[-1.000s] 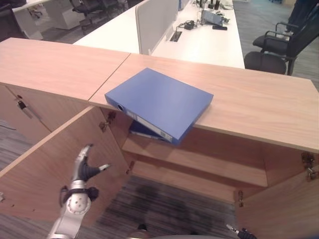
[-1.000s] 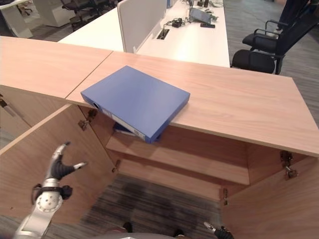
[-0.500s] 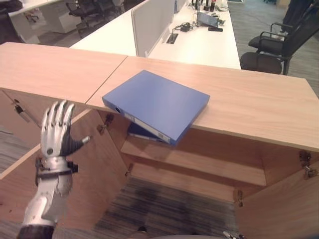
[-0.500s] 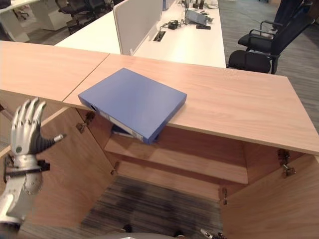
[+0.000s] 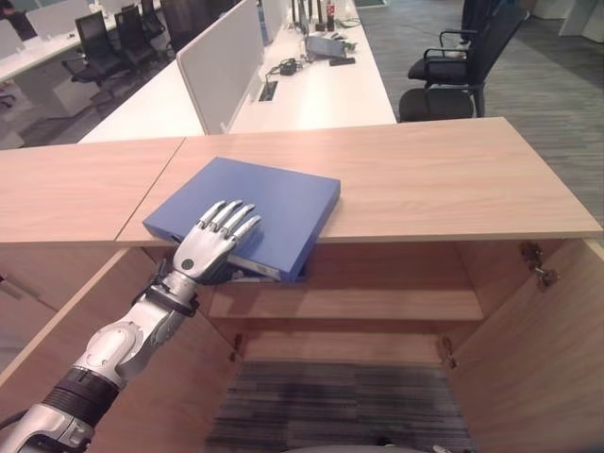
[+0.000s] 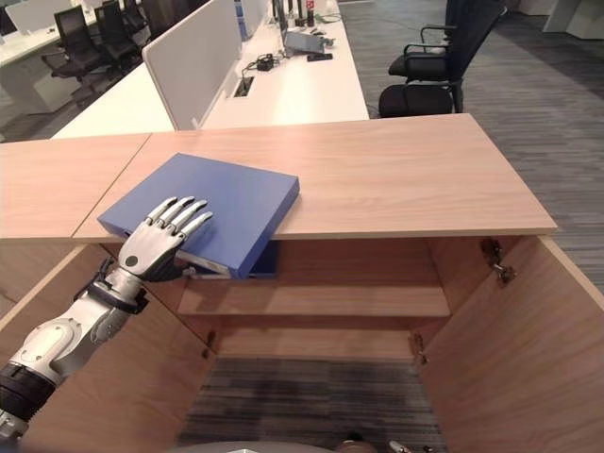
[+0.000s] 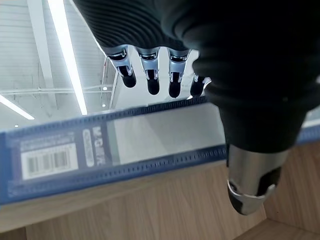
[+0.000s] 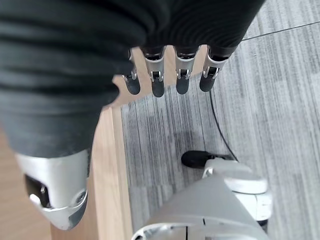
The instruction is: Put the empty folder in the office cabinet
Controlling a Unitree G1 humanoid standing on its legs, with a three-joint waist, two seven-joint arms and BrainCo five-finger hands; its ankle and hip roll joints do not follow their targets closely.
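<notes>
One office cabinet (image 5: 406, 283), doors standing open, is facing you. One blue folder (image 5: 274, 203) is lying on its top surface (image 5: 444, 179), a corner overhanging the opening. Your left robot hand (image 5: 212, 247) is hovering just above the folder, fingers straight. Your right robot hand (image 8: 165, 75) is hanging relaxed, gripping nothing.

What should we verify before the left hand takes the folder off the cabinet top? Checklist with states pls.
1. Left hand on the blue folder: not ok, fingers are straight just above its cover, thumb below the spine.
2. Grip closed on the folder: not ok, fingers not curled.
3. Folder overhangs the cabinet top for an under-edge hold: ok, its near corner juts past the front edge.
4. Cabinet doors open: ok, the shelf is exposed.
5. Shelf space free: cannot tell, another blue item sits under the overhang.
6. Right hand clear: ok, hanging open over the floor.
</notes>
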